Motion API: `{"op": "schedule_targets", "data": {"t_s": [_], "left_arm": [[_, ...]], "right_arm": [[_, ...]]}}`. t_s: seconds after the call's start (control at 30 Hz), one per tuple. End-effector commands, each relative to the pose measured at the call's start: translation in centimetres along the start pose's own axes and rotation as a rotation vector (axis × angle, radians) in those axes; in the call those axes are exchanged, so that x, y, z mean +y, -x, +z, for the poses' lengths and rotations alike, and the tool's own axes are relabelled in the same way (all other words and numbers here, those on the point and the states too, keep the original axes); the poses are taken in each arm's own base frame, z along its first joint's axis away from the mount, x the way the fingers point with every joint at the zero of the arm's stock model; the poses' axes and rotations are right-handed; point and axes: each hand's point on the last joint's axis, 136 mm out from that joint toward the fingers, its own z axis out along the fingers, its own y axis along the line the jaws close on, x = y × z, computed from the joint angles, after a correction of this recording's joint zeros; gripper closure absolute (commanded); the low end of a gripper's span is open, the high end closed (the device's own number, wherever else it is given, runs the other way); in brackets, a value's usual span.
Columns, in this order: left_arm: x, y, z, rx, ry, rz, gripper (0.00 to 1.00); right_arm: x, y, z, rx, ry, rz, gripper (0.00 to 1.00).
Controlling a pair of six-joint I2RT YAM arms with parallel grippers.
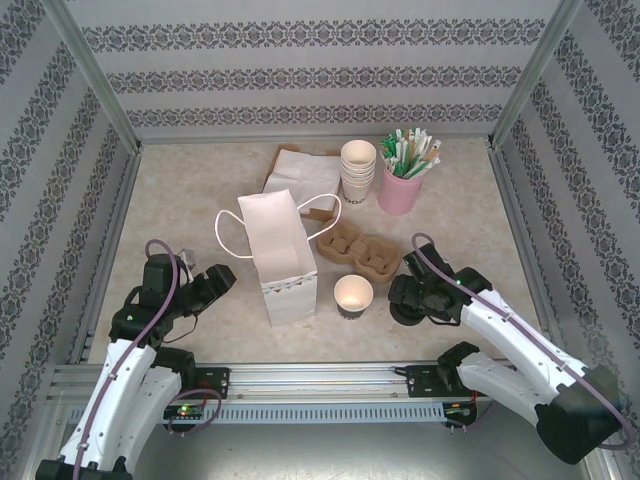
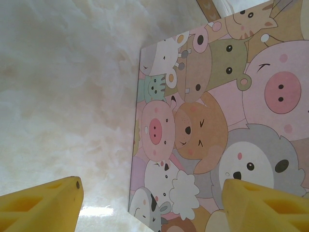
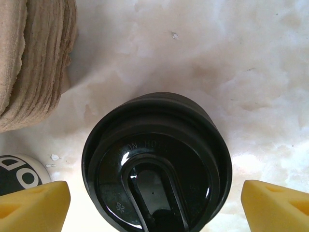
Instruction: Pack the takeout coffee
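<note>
1. Cup [image 1: 353, 295] stood on table [image 1: 200, 190], near-centre. Top open, lidless, cream inside, dark wall. Not in bag, not held.
2. Cup pos, top view: just right of near end of bag [image 1: 275, 250], just near-side of carriers [image 1: 357, 250], left of R gripper [image 1: 408, 298]. Apart from all three.
3. R gripper sat low over table, above black lids [image 1: 405, 313].
4. R wrist view: jaws were wide. Yellow fingers [image 3: 34, 205] stood either side of lids w/ bare table showing on both sides. No contact, nothing held.
5. Same view: lids were round and glossy w/ raised ridge on top. Carriers' stacked pulp edges were top-left. Cup's dark wall w/ white lettering showed at bottom-left corner, just beside the finger on that side, apart from lids.
6. L gripper [image 1: 215, 282] sat low, left of bag, pointed toward it.
7. L wrist view: jaws were wide, yellow fingers [image 2: 43, 203] well apart, nothing btwn them, nothing held. Couldn't tell if a finger touched bag.
8. Bag looked white in top view, w/ loop handles out both sides. L wrist view showed one face w/ cartoon animal print (pigs, bear, cat).
9. Far side: cream cup stack [image 1: 358, 170], lidless. Pink pot [image 1: 402, 190] w/ green/white sticks was just right of it. Napkins [image 1: 300, 168] lay left of stack, behind bag.
</note>
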Motion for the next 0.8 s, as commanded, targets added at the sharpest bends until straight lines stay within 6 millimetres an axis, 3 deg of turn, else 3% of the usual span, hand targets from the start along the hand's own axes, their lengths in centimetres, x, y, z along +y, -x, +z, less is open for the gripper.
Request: {"op": "schedule_targets", "data": {"t_s": [0.0, 0.77], "left_arm": [[0.78, -0.89, 0.15, 0.028, 0.025, 0.009, 0.24], [1.12, -0.92, 0.14, 0.018, 0.033, -0.008, 0.24]], "right_arm": [[-0.24, -0.26, 0.67, 0.011, -0.007, -0.01, 0.12], [-0.9, -0.37, 1.29, 0.008, -0.042, -0.024, 0.23]]}}
